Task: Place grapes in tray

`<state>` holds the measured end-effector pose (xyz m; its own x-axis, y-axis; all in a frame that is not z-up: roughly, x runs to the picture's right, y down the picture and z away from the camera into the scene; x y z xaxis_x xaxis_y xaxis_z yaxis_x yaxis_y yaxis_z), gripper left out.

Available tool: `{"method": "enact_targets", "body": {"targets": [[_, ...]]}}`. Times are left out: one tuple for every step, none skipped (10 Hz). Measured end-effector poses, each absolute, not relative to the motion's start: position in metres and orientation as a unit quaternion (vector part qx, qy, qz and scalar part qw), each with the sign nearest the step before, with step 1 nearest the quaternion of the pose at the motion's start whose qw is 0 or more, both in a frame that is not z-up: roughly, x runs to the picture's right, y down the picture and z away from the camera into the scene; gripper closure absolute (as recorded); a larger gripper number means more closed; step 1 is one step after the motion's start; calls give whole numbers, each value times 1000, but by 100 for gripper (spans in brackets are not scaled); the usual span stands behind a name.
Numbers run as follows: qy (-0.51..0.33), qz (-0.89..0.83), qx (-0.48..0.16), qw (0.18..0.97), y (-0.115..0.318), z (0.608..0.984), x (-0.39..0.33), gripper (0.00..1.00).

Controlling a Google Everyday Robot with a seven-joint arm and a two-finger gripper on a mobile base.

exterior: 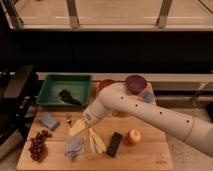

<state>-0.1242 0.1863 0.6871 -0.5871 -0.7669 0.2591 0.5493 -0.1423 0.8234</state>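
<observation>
Although my white robot arm (pixel 145 112) reaches across the wooden table (pixel 150 156), none of the task is done as far as I can judge. The small knobbly bunch of dark red-purple grapes (pixel 37 146) lies at the table's front left corner, well apart from the green rectangular plastic tray (pixel 50 80) standing at the back left. That tray holds only a smooth dark lump (pixel 69 96); I see no grapes in it.

My claw (pixel 79 121) hangs at the low end of the arm, near the middle of the table and roughly between tray and grapes. How far open it is, and whether it has hold of anything, I cannot tell from this view. It is clearly apart from the bunch, with a crumpled blue-grey cloth (pixel 75 147) lying between them.

So everything is left, by my reckoning: bring the claw forward and to the left over the grapes, take hold, lift, carry them back and let go inside the tray. The cloth sits near the bunch, so I would approach from above rather than sweep in sideways. The yellow-red apple (pixel 133 136) and the round red bowl (pixel 105 84) lie off that path.
</observation>
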Motion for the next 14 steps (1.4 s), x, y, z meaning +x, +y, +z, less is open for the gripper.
{"method": "enact_targets", "body": {"targets": [[-489, -747, 111, 436, 190, 689, -142, 20], [-494, -747, 111, 431, 193, 690, -159, 20], [-498, -747, 114, 426, 197, 691, -175, 20], [-500, -746, 118, 424, 200, 693, -191, 20], [-504, -744, 122, 422, 203, 695, -205, 20], [-511, -739, 126, 422, 209, 698, -217, 20], [-512, -737, 126, 423, 211, 699, -219, 20], [-512, -737, 126, 424, 211, 700, -218, 20], [-512, -737, 126, 423, 211, 699, -218, 20], [-512, -737, 126, 423, 211, 699, -218, 20], [-513, -737, 126, 423, 211, 699, -219, 20], [-515, -733, 128, 426, 212, 700, -219, 20], [-519, -724, 135, 433, 215, 701, -221, 20], [-526, -710, 143, 446, 221, 706, -224, 20]]}}
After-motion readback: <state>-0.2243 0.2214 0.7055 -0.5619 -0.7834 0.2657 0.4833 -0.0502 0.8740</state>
